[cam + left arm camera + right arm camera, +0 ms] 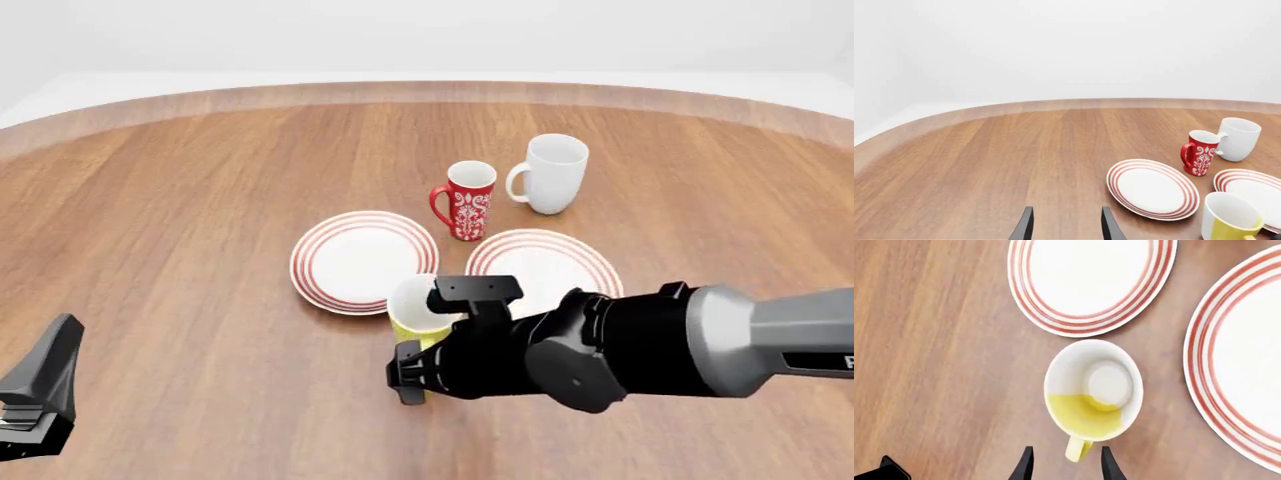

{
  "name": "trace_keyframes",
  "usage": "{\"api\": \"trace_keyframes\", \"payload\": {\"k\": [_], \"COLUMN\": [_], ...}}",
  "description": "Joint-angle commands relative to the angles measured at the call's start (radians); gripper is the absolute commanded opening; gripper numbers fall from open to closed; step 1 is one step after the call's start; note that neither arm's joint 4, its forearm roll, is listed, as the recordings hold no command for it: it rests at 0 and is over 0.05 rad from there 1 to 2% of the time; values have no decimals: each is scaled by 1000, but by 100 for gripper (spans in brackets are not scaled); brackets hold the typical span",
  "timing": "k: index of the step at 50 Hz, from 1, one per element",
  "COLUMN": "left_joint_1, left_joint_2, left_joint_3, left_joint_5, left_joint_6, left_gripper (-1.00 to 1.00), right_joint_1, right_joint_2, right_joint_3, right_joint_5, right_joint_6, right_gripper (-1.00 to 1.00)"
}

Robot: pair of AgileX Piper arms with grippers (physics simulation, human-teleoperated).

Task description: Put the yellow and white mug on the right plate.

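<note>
A: Pos. of the yellow mug rel. to the right claw?

B: Directly ahead of it. Wrist cam looks down into the white inside; the handle sits between the two fingertips, which stand apart, one on each side. Whether they touch the handle: cannot tell. Claw is released, not grasping. In the front view the right arm hangs over the mug, covering most of it; only the rim and a yellow strip show.

A: And the mug on the table?

B: Upright on the wood, near edge, between the two plates and just in front of them. Not on either one.

A: Target?

B: Right plate, just beyond and to the right of the mug. Bare white centre. The arm covers its near rim in the front view.

A: Surroundings?

B: Left plate just beside the mug, beyond and to the left. Red patterned mug stands behind the gap between the plates; white mug just to its right and a bit farther back. Both upright, apart from the yellow one.

A: Left claw?

B: Low at the near left corner, well apart from everything. Fingers spread, nothing between them.

A: Count?

B: Mugs: 3. Plates: 2. Arms: 2.
</note>
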Motion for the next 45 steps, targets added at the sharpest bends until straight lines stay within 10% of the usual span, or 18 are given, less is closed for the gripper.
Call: {"api": "trace_keyframes", "payload": {"k": [1,34,35,45], "left_joint_1": [0,0,0,0], "left_joint_2": [0,0,0,0], "left_joint_3": [0,0,0,0], "left_joint_5": [0,0,0,0], "left_joint_6": [0,0,0,0], "left_gripper": [100,100,100,100], "right_joint_1": [3,-12,-26,-26], "right_joint_2": [29,12,3,-1], "right_joint_3": [17,73,71,67], "right_joint_5": [-42,-93,-86,-82], "right_joint_6": [14,23,0,-5], "right_gripper": [100,100,-100,-100]}}
